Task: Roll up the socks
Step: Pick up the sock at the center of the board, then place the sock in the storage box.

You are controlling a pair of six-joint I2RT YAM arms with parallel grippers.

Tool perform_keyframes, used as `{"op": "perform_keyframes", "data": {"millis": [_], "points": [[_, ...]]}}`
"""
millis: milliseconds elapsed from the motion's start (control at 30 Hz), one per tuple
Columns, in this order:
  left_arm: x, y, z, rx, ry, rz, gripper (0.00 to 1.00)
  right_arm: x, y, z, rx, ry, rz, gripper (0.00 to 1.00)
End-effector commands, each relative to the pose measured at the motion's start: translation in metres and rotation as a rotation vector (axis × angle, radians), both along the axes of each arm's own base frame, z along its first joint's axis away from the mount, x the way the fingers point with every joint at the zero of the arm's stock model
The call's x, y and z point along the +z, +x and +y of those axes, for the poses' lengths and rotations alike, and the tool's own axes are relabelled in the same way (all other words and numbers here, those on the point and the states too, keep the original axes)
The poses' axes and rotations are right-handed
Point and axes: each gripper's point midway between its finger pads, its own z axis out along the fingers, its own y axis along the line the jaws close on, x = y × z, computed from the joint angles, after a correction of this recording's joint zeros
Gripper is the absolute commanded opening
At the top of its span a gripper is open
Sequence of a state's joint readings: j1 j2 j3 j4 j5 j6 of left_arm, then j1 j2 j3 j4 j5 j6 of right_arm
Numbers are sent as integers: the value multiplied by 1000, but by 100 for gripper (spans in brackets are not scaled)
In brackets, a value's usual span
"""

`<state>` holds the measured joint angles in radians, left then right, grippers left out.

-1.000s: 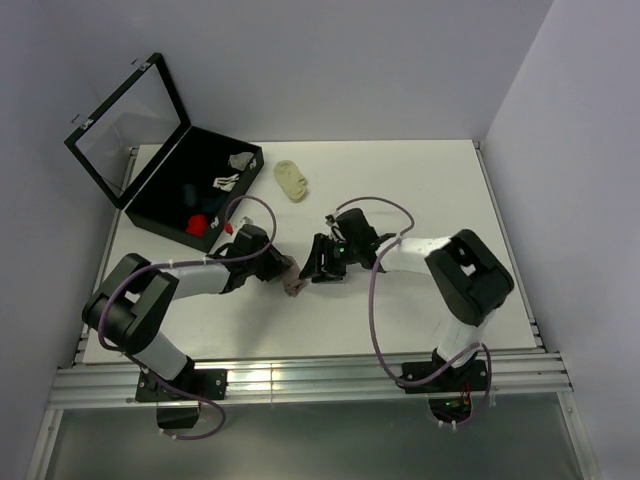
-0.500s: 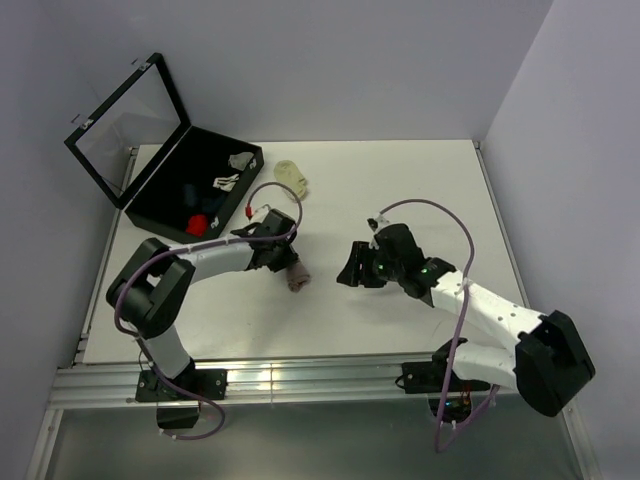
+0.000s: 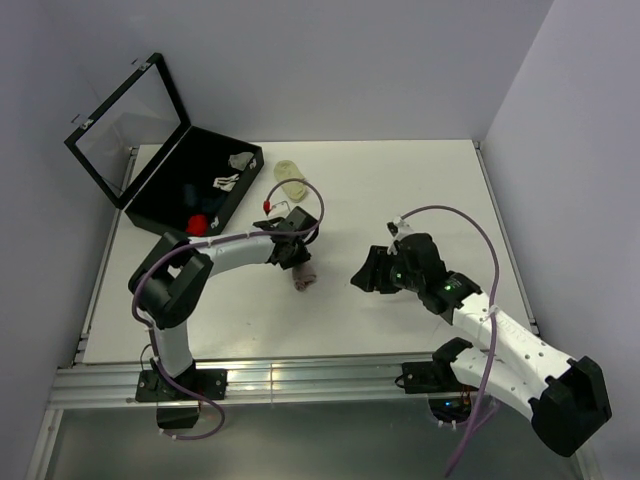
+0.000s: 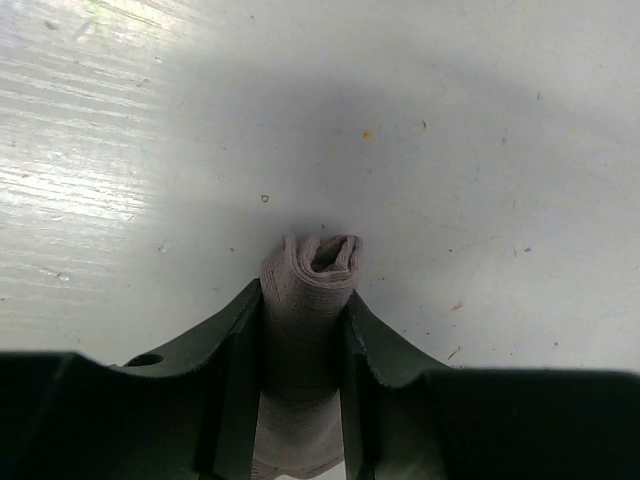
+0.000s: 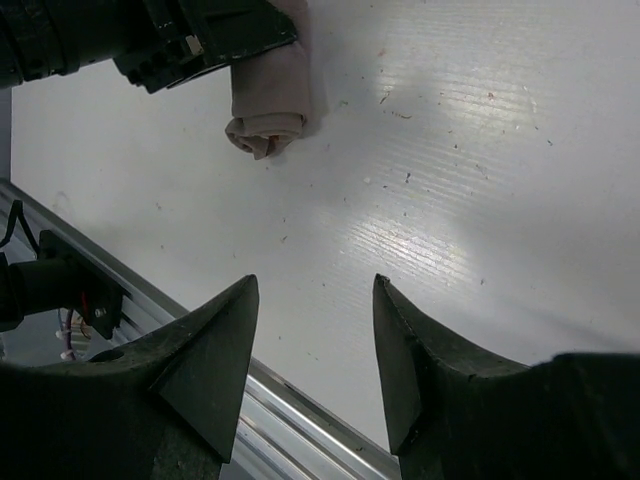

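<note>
The dusty-pink sock (image 3: 303,276) is rolled into a tight roll near the middle of the table. My left gripper (image 3: 295,257) is shut on it; in the left wrist view the roll (image 4: 308,300) sits between both fingers with its spiral end pointing away. The right wrist view shows the same roll (image 5: 270,100) at top left. My right gripper (image 3: 364,275) is open and empty, to the right of the roll; its gap (image 5: 315,300) frames bare table. A navy sock (image 3: 190,192) and something red (image 3: 199,223) lie in the black box.
An open black box (image 3: 160,215) with a raised lid stands at the back left and holds small white-grey items (image 3: 232,170). A small pale-yellow sock (image 3: 291,178) lies beside the box. The table's front rail (image 5: 130,290) shows in the right wrist view.
My right gripper has pulled back to the right. My left gripper has turned almost on the spot, keeping hold of the pink roll.
</note>
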<state>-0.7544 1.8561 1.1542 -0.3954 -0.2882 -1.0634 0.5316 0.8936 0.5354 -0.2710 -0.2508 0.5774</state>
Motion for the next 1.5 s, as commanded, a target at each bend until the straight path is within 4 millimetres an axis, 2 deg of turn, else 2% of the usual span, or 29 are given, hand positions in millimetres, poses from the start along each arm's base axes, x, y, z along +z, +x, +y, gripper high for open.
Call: {"op": "perform_keyframes", "data": {"millis": [0,67,100,167,300,333,367,400,433,500,533,567,600,633,700,733,767,833,900,933,1033,1167,1300,1467], "points": [[-44,-67,69,-20,318,246,0,9,1,-5,3,-5,-39,57],[-13,-50,64,-7,301,160,0,18,1,-3,12,14,-59,57],[-1,-40,68,6,324,110,0,22,1,-2,15,20,-69,57],[36,-20,71,35,306,18,0,33,4,0,18,37,-97,55],[100,23,96,101,303,-154,0,52,10,2,26,54,-166,53],[113,37,113,143,304,-190,0,57,12,2,27,61,-189,53],[131,50,121,144,293,-251,0,62,13,2,27,62,-211,53],[140,58,131,162,288,-278,0,66,16,1,20,61,-226,54],[149,71,153,213,282,-297,0,70,17,0,15,61,-243,55],[173,90,175,231,273,-377,1,77,20,-1,3,61,-268,56],[179,99,199,280,285,-397,0,83,21,-1,0,71,-288,56],[191,110,208,285,284,-454,0,87,23,-1,-8,82,-308,59],[192,115,216,289,283,-467,0,90,24,-1,-13,91,-321,60],[194,122,235,319,278,-477,0,96,25,0,-14,111,-349,63],[197,137,247,320,236,-505,0,101,28,-1,-28,121,-373,65],[198,143,268,358,238,-515,0,104,30,-1,-33,123,-392,68],[193,149,276,362,244,-512,0,106,32,-2,-39,121,-400,68],[197,161,300,408,254,-560,0,107,36,-2,-42,101,-406,68],[190,166,313,423,283,-579,0,105,40,-4,-49,77,-403,68],[198,173,321,443,282,-633,0,104,43,-3,-45,59,-397,68],[186,185,332,463,300,-654,0,100,50,-3,-49,23,-383,68],[172,195,336,461,336,-638,0,100,57,-4,-53,-6,-382,68],[155,194,342,462,382,-611,0,95,62,-5,-60,-30,-381,68],[145,185,350,471,440,-598,0,91,66,-4,-43,-41,-377,68]]}}
